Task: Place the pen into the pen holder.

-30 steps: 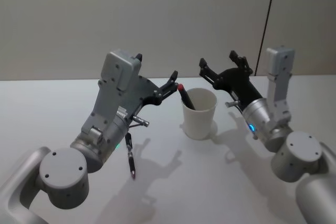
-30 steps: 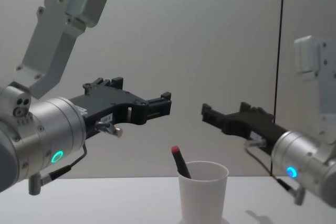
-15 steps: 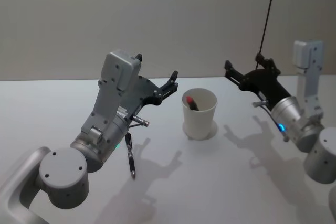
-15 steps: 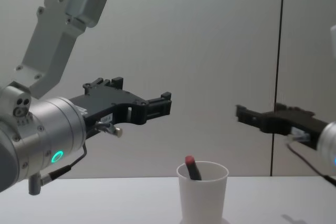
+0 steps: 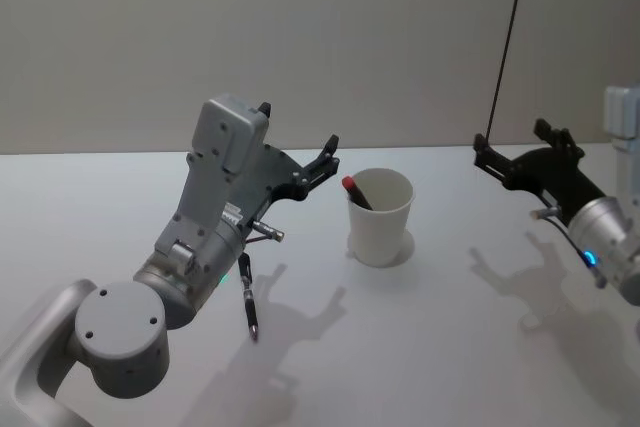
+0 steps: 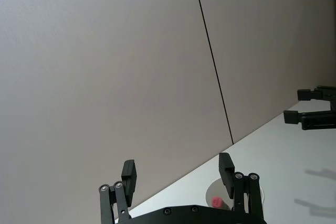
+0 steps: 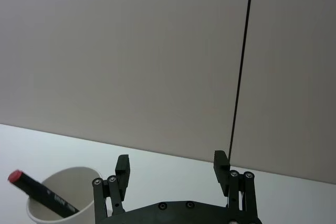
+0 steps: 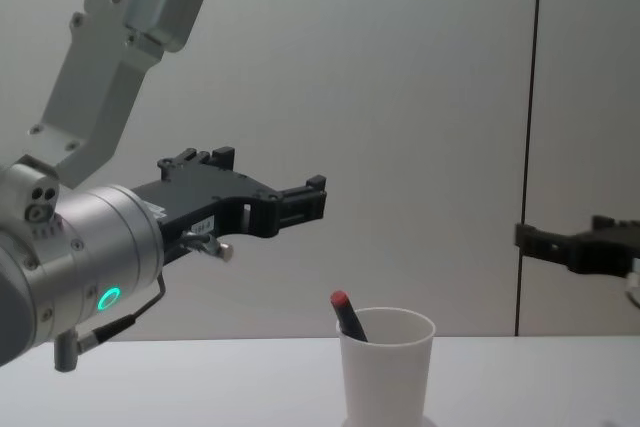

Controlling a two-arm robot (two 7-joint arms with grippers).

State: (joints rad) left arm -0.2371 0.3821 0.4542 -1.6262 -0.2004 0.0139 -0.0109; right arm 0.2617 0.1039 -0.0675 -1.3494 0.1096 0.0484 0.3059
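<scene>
The pen holder [image 5: 381,219] is a white paper cup standing upright in the middle of the table, also seen in the chest view [image 8: 389,365]. The pen [image 5: 355,193], dark with a red end, stands inside it and leans on the rim on my left side [image 8: 349,316] [image 7: 38,190]. My left gripper [image 5: 298,125] hovers open just left of the cup, above rim height [image 8: 270,173]. My right gripper [image 5: 512,143] is open and empty, well to the right of the cup [image 8: 560,231]. The right wrist view has its fingers [image 7: 220,161] apart beside the pen holder [image 7: 71,178].
The white table [image 5: 420,327] stretches around the cup with free room in front and to the right. A second dark pen lies on the table beside my left arm. A plain wall with a dark vertical seam [image 5: 505,47] stands behind.
My right gripper has pulled back to the right, away from the cup. The pen has dropped a little and settled against the rim. The left arm has not moved.
</scene>
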